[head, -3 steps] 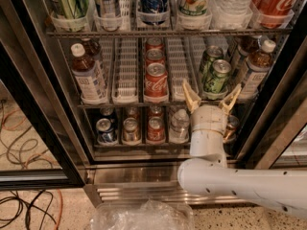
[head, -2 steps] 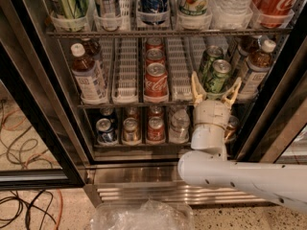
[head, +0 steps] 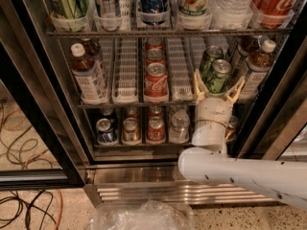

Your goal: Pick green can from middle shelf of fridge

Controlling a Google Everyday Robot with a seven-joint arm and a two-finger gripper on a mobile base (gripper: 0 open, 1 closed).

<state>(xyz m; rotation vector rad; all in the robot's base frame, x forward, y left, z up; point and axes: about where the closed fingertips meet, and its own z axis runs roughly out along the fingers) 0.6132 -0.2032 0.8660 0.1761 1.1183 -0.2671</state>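
1. The fridge [head: 41, 123] stands with its black-framed door open. Three wire racks are in view above a steel base.
2. The middle shelf [head: 125, 104] carries white slotted lanes [head: 125, 66] running front to back.
3. The front green can [head: 218, 75] stands upright near the front edge of the middle shelf, in the lane right of centre. Its silver top and pull tab face up.
4. A rear green can [head: 209, 57] stands directly behind it in the same lane, touching or almost touching it.
5. A row of red cola cans [head: 156, 83] fills the centre lane, one empty lane to the left of the green cans.
6. A white-capped brown bottle [head: 87, 75] stands at the left end of the shelf. More white-capped bottles [head: 259, 61] stand at the right end, just beside the green cans.
7. The gripper [head: 217, 87] points into the fridge at the front edge of the middle shelf, directly below the front green can.
8. The jaws are spread wide, one pale finger [head: 199, 85] on each side of the lower body of the front green can. They grip nothing; contact with the can cannot be confirmed.
9. The white arm [head: 249, 174] runs from the lower right, bends upward at the wrist and crosses in front of the lower shelf.
10. The upper shelf [head: 168, 32] holds tall cans and large bottles. The lower shelf holds small mixed cans [head: 129, 131].
11. Cables [head: 21, 143] lie on the floor at left. A clear plastic bag [head: 144, 217] lies below the base.
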